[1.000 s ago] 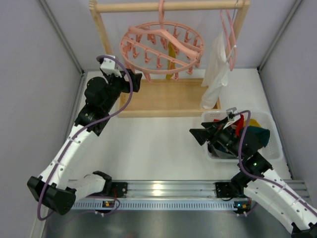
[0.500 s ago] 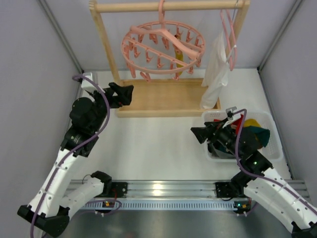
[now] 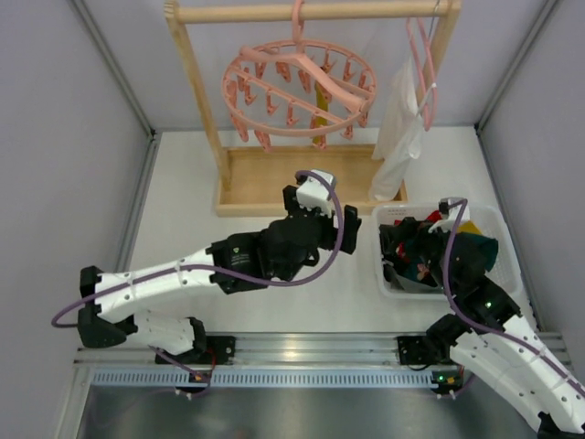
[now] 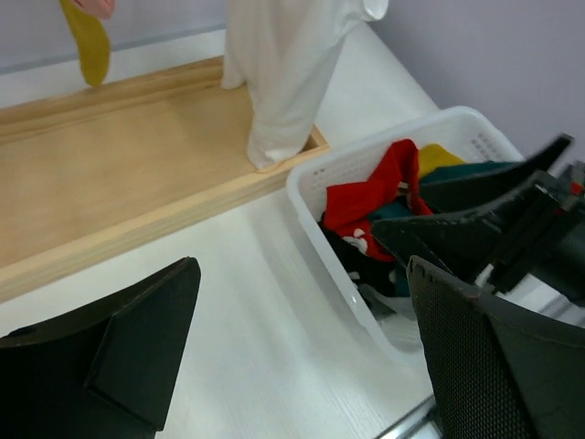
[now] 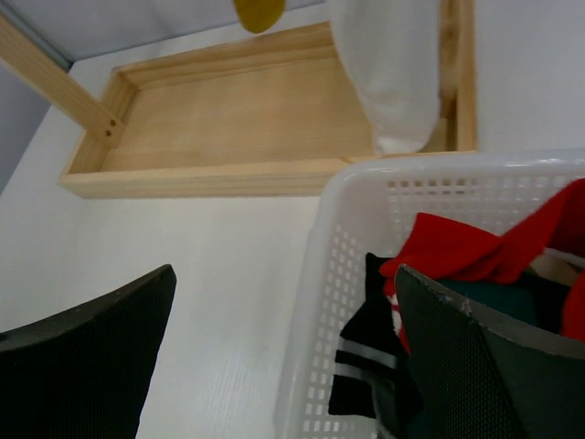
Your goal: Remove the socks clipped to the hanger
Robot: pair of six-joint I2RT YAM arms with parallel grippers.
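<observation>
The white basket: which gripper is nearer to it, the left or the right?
Right. The right gripper hangs over the rim of the basket; the left gripper is beside it, above the table.

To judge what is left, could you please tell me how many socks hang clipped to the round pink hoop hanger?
1: a mustard-yellow fabric sock hangs from a peg inside the round pink plastic hoop hanger; crossbars may hide others.
</observation>
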